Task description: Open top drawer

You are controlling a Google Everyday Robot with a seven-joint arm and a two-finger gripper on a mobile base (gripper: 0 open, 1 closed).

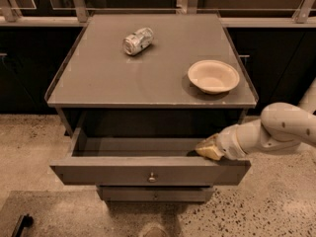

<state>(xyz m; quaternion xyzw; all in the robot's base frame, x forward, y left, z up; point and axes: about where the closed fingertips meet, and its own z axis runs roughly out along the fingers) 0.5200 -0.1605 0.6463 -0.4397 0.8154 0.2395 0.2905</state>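
The top drawer (148, 171) of the grey-brown cabinet is pulled out towards me. Its flat front carries a small round metal knob (152, 177) at centre. The inside that shows is dark and holds nothing I can see. My gripper (206, 148) comes in from the right on a white arm and rests at the drawer's right end, just behind the top edge of the front. A narrower drawer (155, 194) shows below, closed.
On the cabinet top (98, 83) a crushed silver can (138, 40) lies at the back left and a cream bowl (213, 76) stands at the right. Dark cabinets and a rail run behind. Speckled floor lies around the base.
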